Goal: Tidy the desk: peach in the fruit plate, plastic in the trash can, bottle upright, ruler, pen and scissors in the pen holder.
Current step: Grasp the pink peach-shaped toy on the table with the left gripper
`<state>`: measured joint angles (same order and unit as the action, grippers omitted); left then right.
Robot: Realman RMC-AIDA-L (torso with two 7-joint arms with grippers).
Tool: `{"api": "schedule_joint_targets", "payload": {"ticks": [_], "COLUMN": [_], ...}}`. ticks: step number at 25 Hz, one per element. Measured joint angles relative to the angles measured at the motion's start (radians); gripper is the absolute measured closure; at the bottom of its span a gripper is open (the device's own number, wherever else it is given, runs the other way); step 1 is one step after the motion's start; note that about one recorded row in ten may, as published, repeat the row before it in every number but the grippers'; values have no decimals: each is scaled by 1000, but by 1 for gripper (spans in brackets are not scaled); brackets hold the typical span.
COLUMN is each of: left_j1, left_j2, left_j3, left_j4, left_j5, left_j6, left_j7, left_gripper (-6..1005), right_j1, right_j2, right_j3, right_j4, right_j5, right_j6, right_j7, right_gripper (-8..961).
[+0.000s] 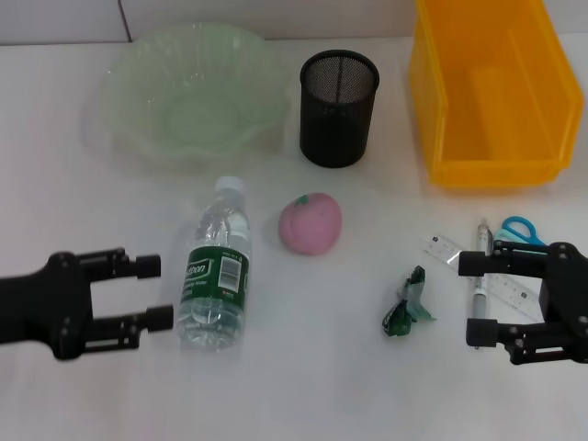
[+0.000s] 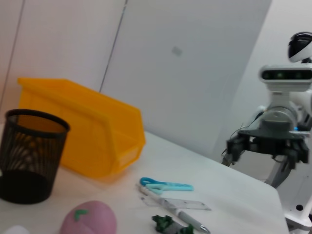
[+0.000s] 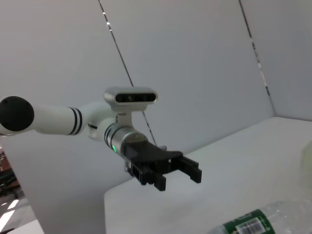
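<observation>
Two pincers: both are raised at the near edge of the white counter (image 1: 303, 386), one on each side, and nothing has been put away yet.
Left pincer (image 1: 156, 292): spread wide and holding nothing, just beside the bottle.
Fruit plate (image 1: 129, 69): at the back on the left, nothing in it.
Bottle (image 1: 216, 266): lying on its side, cap toward the back. It looks smooth and round, so it may roll. Best to grip it around the middle, on the label.
Peach (image 1: 310, 223): just right of the bottle, apart from it. It looks soft, so squeeze it gently around its fat part.
Pen holder (image 1: 339, 107): standing up at the back, in the middle.
Plastic (image 1: 405, 304): a crumpled scrap, likely very light. Pinch it from the top.
Pen (image 1: 481, 241), ruler (image 1: 443, 248), scissors (image 1: 520, 229): lying together, thin and flat, probably hard to lift.
Right pincer (image 1: 478, 297): spread wide, holding nothing, over the pen and ruler.
Trash can (image 1: 432, 101): at the back on the right.
</observation>
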<state>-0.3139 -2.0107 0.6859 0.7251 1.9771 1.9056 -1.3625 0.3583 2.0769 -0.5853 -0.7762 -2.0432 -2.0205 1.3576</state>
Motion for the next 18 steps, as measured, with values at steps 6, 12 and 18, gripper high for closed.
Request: {"api": "schedule_joint_targets", "payload": {"ticks": [6,12,18], "left_j1": [-124,-321,-407], "left_j2": [-8,-59,-62], "left_j3": [16,49,355], "left_j4": [161,299,348], "left_j5": [95,270,296], "left_j6": [-47,-93,-295], "left_j7": [-225,-421,-596], "left_gripper": [287,291,294], "right_j1": [-21,-44,-55], "right_j2": [-1,-8,-10], "right_j3": [29,77,81], "right_j4": [15,51,55], "right_j5": [0,-6,-15], "right_j6": [28,76,77], "right_j7": [-3,-7,-7], "right_gripper": [126,126,126]}}
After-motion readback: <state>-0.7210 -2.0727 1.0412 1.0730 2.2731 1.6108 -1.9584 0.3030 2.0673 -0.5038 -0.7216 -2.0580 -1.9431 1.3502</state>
